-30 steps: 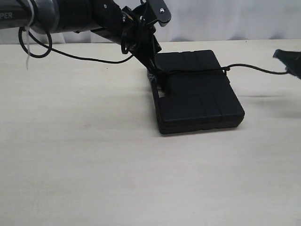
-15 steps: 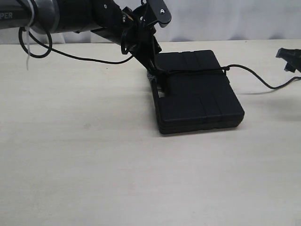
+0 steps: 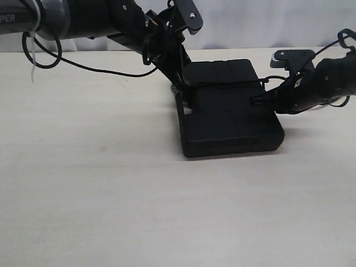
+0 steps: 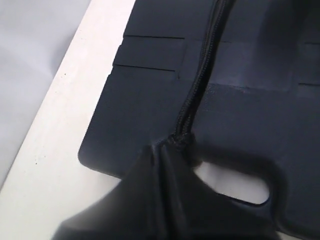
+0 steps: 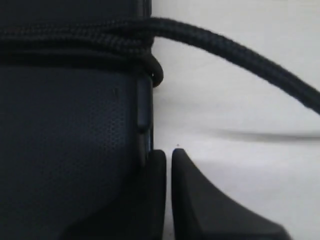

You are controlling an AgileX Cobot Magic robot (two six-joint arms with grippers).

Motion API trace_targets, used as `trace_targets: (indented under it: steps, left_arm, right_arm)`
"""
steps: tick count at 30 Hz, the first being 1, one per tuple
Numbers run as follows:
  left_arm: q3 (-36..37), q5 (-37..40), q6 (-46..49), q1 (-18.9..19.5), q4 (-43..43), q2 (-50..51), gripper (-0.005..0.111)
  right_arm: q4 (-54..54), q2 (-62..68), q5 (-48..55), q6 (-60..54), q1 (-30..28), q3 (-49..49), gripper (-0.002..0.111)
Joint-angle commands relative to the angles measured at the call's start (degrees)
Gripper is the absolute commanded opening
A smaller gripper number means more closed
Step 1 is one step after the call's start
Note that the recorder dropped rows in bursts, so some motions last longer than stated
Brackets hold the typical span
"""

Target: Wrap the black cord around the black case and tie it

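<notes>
The black case [image 3: 231, 114] lies flat on the table, mid-scene. The black cord [image 3: 228, 84] runs across its top from the handle side to the right edge. My left gripper [image 3: 182, 92] is shut on the cord at the handle side; in the left wrist view the braided cord [image 4: 197, 90] ends in the shut left gripper [image 4: 167, 150], beside the handle cut-out [image 4: 235, 185]. My right gripper [image 3: 257, 100] is shut and empty, tips against the case's right edge. In the right wrist view the cord [image 5: 75, 42] bends round the case edge [image 5: 142, 110], above the right gripper [image 5: 169, 162].
A thin smooth cable [image 3: 94, 68] hangs from the left arm over the back left of the table [image 3: 111, 183]. The cord's loose part [image 5: 250, 55] trails away from the case over the table. A pale wall stands behind.
The right gripper let go of the cord's end at the far right, came in to the case's right edge and shut. The case shifted slightly. The left gripper kept its hold.
</notes>
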Motion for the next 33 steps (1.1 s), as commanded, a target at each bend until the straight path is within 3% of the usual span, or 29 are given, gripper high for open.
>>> trace_targets:
  steps: [1,16,20,27,29,33]
  left_arm:
    - [-0.39,0.71,-0.04,-0.02,-0.29,-0.10,0.000]
    - [-0.39,0.48,-4.22,1.01,-0.22,-0.58,0.000]
    - [-0.39,1.50,-7.22,2.81,-0.34,-2.20,0.000]
    - [0.42,6.56,-7.52,5.21,-5.36,-7.02,0.000]
    - [3.63,3.75,-7.35,5.21,-6.31,-9.14,0.000]
    - [14.28,-8.96,-7.35,5.21,-8.01,-16.18,0.000]
  right_arm:
    - [1.16,2.99,-0.82,-0.96,1.95,-1.05,0.004]
    - [0.93,-0.58,9.85,-6.81,9.04,-7.50,0.004]
    - [1.06,-8.34,10.39,-7.85,9.27,-4.38,0.004]
    - [2.63,-27.49,2.74,-8.90,9.27,8.50,0.004]
    - [2.63,-33.96,-0.03,-7.88,9.27,12.45,0.004]
    - [2.63,-45.30,-6.10,-5.04,9.27,19.53,0.004]
